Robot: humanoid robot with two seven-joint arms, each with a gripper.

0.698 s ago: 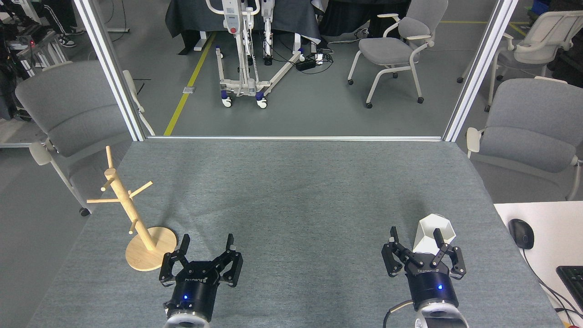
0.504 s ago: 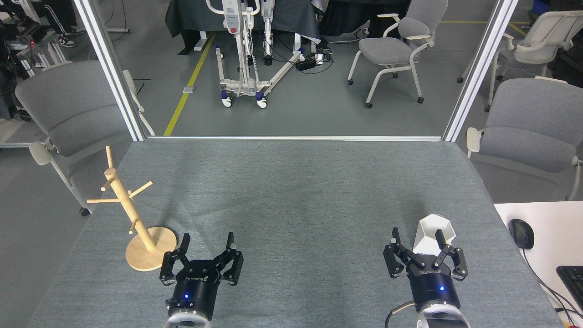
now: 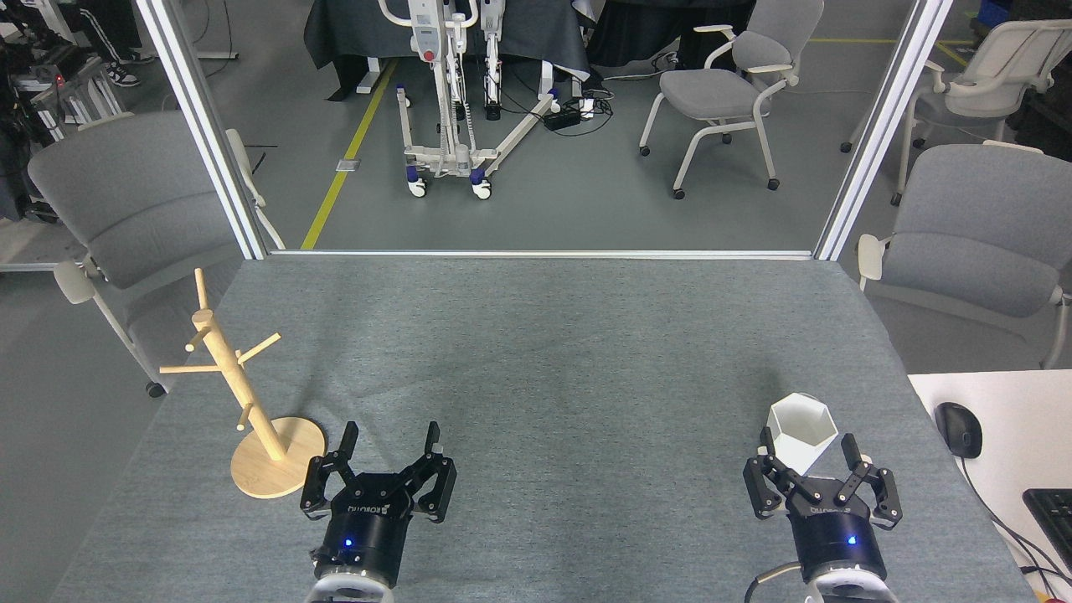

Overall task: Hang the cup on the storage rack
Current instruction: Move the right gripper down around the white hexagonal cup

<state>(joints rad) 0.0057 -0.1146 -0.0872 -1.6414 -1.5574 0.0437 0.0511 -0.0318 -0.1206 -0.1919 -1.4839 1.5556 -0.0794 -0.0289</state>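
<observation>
White cup (image 3: 802, 427) upright on grey table (image 3: 536, 352), just beyond the spread fingers of the right gripper (image 3: 810, 443). Left gripper (image 3: 390, 437) spread, empty, beside the wooden rack (image 3: 243, 394); pegs bare.

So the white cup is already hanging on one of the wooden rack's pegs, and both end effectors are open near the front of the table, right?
Not quite. The head view shows the white cup standing on the table, just beyond the right end effector, far from the wooden rack, whose pegs are bare. The rest holds: both it and the left end effector are open near the front.
</observation>
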